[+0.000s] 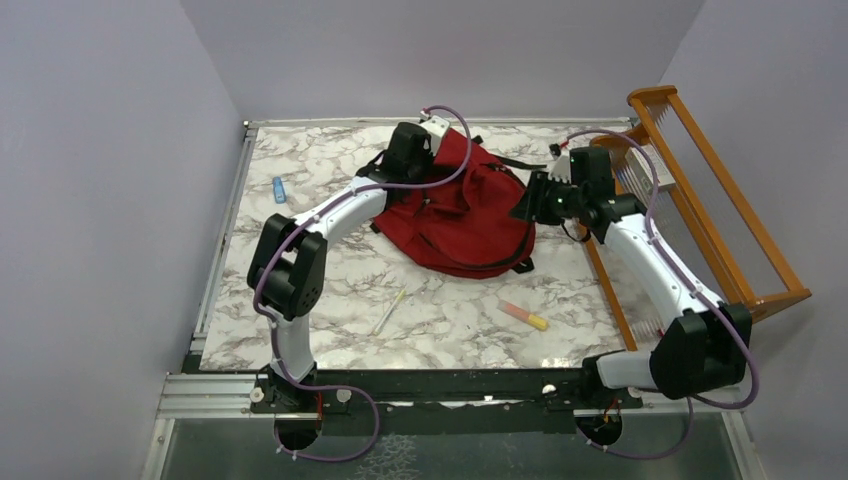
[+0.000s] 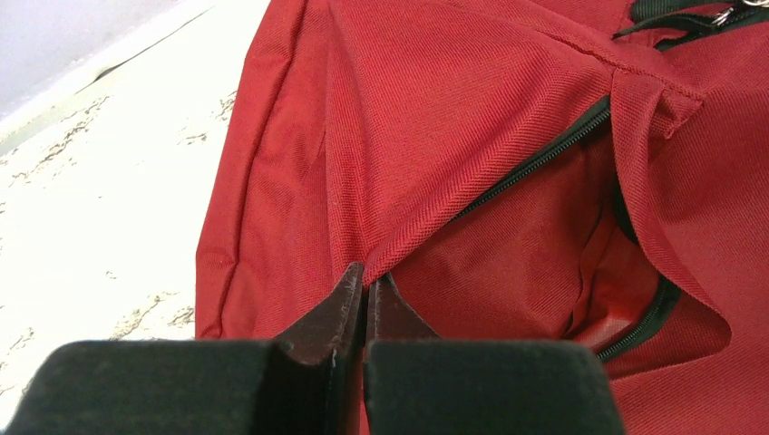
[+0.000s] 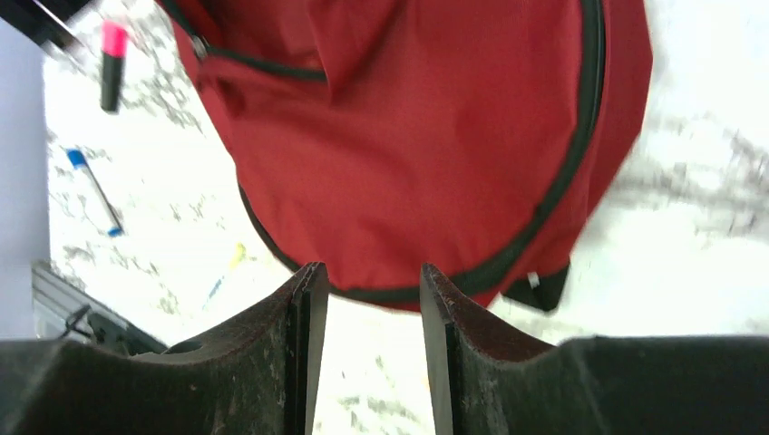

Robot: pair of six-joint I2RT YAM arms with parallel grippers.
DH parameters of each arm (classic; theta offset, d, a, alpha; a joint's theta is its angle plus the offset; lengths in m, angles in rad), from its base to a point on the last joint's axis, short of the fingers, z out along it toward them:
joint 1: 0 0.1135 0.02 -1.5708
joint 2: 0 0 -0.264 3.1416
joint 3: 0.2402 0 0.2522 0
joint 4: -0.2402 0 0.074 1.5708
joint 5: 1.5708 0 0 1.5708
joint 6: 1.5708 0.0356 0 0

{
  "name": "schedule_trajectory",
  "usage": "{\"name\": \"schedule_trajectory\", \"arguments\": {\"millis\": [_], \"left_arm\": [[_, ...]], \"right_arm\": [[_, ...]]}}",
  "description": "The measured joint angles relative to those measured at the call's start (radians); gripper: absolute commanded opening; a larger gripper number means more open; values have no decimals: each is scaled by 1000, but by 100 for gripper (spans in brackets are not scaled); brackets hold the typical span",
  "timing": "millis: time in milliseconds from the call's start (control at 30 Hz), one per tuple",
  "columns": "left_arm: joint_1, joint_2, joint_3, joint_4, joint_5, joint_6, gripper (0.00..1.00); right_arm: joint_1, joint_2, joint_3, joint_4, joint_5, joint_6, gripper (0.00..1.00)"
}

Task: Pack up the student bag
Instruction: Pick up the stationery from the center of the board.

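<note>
The student bag (image 1: 460, 215), a red backpack with black zippers, lies flat in the middle of the marble table. My left gripper (image 1: 412, 160) is at the bag's far left edge; in the left wrist view it (image 2: 366, 276) is shut on a fold of the bag's red fabric (image 2: 435, 136), beside a partly open black zipper (image 2: 535, 163). My right gripper (image 1: 525, 205) is at the bag's right side. In the right wrist view it (image 3: 367, 276) is open and empty, well above the table, short of the bag's black-trimmed rim (image 3: 508, 263).
A wooden rack (image 1: 720, 210) stands along the right edge with a white box (image 1: 640, 170) in it. Loose on the table are a blue item (image 1: 279, 190) at the left, a pale pencil (image 1: 389, 312) and an orange-yellow marker (image 1: 524, 315) in front of the bag.
</note>
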State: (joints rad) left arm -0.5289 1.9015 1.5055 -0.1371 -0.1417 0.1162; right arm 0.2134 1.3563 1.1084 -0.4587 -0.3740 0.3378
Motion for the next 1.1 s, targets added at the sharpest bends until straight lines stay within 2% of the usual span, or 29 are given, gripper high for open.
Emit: {"name": "schedule_trajectory", "arguments": {"millis": [133,300,367,400,667,867,1100], "left_arm": [[10,-15,-17,2,0,-10,0],[20,-28,-46,17,0,-22,0],[21,-32,-56,24,1,-26,0],[21,-33,-61,30,2,-28,0],[23,-39,-75,41,19,-38,0],[24,-51,-83,42,25,-42,0],[24,-54,-84,42,27,-41,0]], "right_arm": [[77,-45,-21,-145,90,4,47],[268,-89,-64,-297,217,59,49],[306,-97,-87,-332,265,87,52],[317,-98,-101,-346,288,103,57],[338,-96,-258,-377,405,179,75],[338,-71,-288,-362,428,193,77],[338,31,-291,-304,428,153,78]]}}
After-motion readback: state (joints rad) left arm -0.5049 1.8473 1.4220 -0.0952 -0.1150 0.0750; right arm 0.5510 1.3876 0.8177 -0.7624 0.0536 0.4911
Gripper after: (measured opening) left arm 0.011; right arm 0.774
